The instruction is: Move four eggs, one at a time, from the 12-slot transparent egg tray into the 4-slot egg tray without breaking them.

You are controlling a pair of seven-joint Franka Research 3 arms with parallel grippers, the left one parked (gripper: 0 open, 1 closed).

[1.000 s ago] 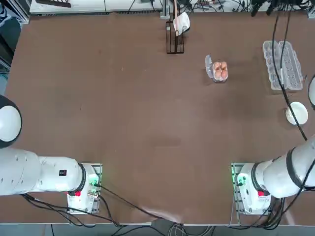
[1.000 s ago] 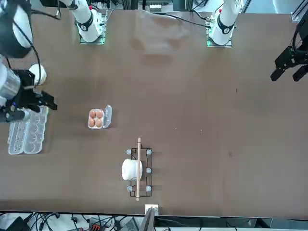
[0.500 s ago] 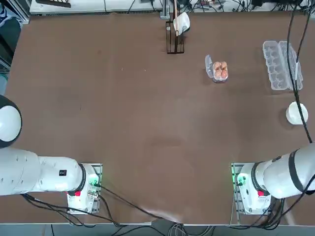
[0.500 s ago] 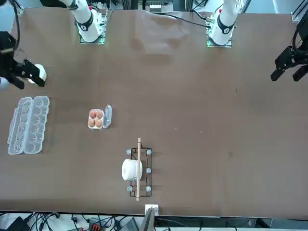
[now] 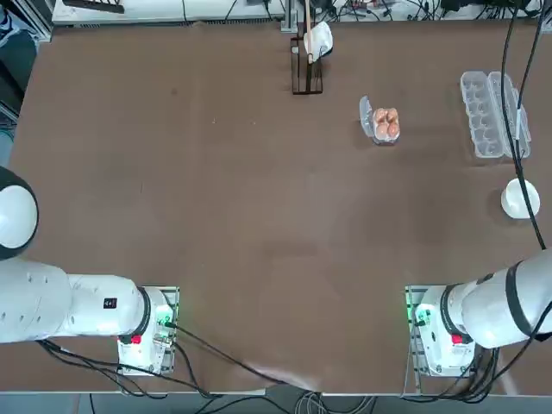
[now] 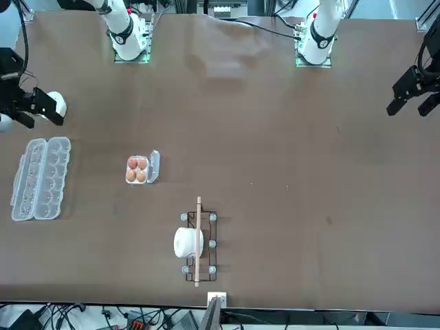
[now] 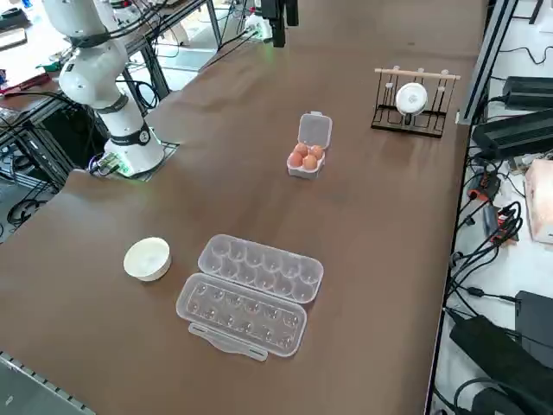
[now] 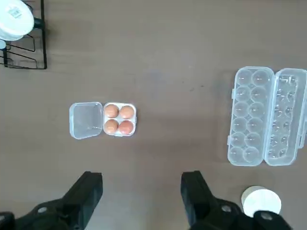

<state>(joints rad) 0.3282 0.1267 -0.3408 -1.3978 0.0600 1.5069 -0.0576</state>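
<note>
Several orange-brown eggs (image 8: 119, 120) fill the cups of the 4-slot egg tray (image 8: 86, 120), whose flap lid lies open beside them. In the top view the eggs (image 5: 386, 123) sit right of the table's far middle. The 12-slot transparent egg tray (image 8: 253, 116) lies open with bare cups near the right edge (image 5: 483, 112). My right gripper (image 8: 141, 191) is open and holds nothing. It hangs high over the table, beside the white bowl, clear of both trays.
A white bowl (image 5: 520, 198) stands on the near side of the long tray. A black wire rack with a white roll (image 5: 308, 52) stands at the far edge. A black cable (image 5: 515, 129) hangs across the long tray in the top view.
My right gripper has risen almost straight up, staying open. In the last half second it has barely moved.
</note>
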